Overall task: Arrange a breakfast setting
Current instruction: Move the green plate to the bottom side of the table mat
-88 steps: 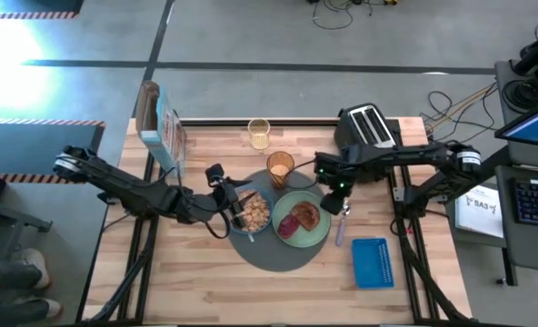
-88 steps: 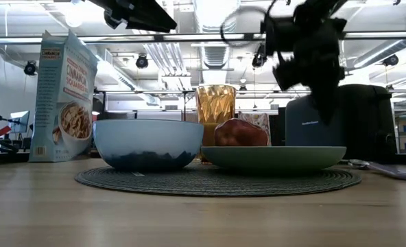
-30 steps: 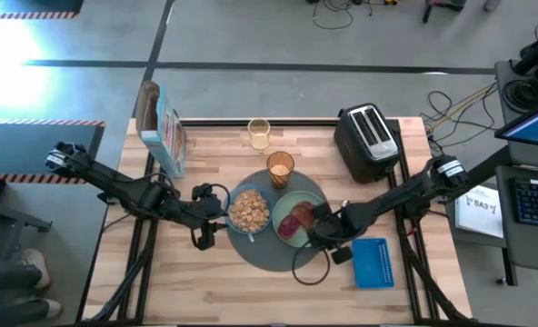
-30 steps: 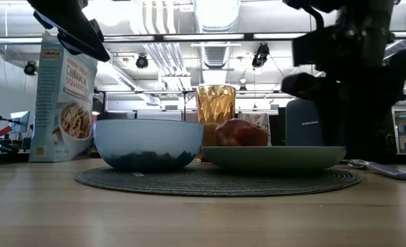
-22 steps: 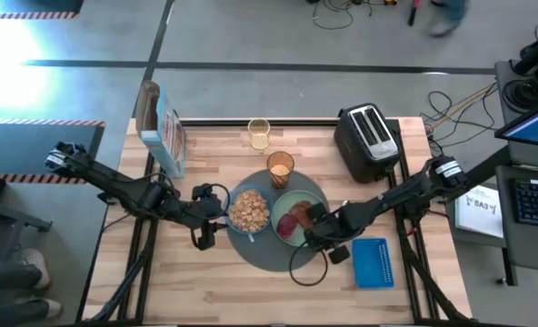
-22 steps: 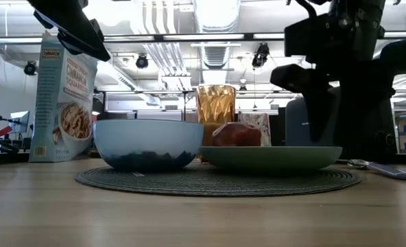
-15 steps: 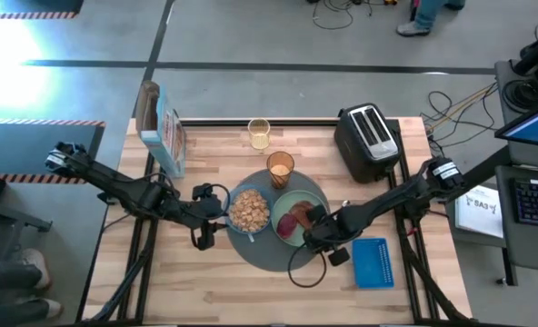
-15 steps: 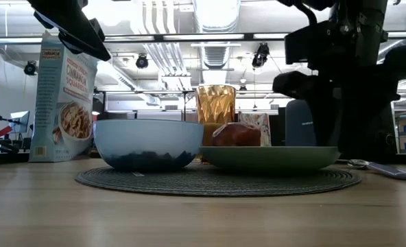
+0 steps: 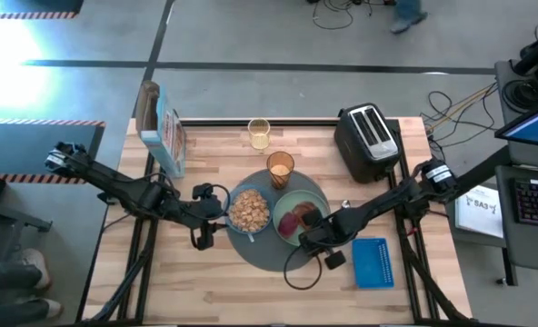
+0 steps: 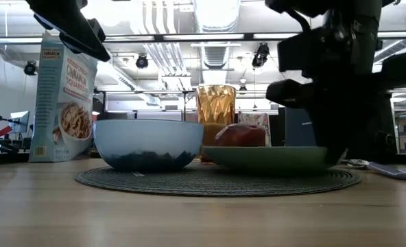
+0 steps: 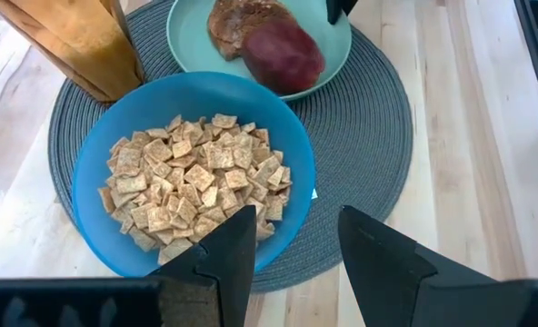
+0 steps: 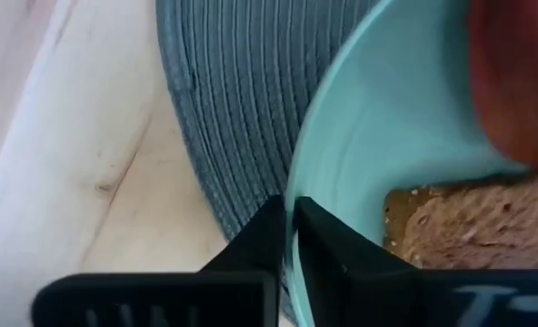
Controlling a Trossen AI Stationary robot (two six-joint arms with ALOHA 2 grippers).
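A: The pale-green plate (image 12: 360, 173) sits on the round dark-grey mat (image 9: 278, 250), and the right gripper (image 12: 287, 238) has its rim pinched between nearly closed fingers, at the edge nearest the blue slotted basket (image 9: 372, 262).

B: So a careless tug is the worry?

A: I'd say so. The toast slice (image 12: 460, 232) and red fruit (image 9: 289, 223) lie loose on the plate; tilt the rim and they could slide off. A thin pinch on a smooth lip might also slip.

B: And beside it?

A: The small blue bowl (image 11: 192, 173), full of brown cereal (image 11: 199, 182), looks to be touching or just beside the plate. Shove the plate that way and cereal may spill. The left gripper (image 11: 296, 241) hovers over the bowl's near rim, fingers spread, holding nothing.

B: Farther back?

A: The amber tumbler (image 9: 280, 169) stands just behind the plate; a push there could tip it. The toaster (image 9: 369, 136) and cereal box (image 9: 163, 132) are well apart.
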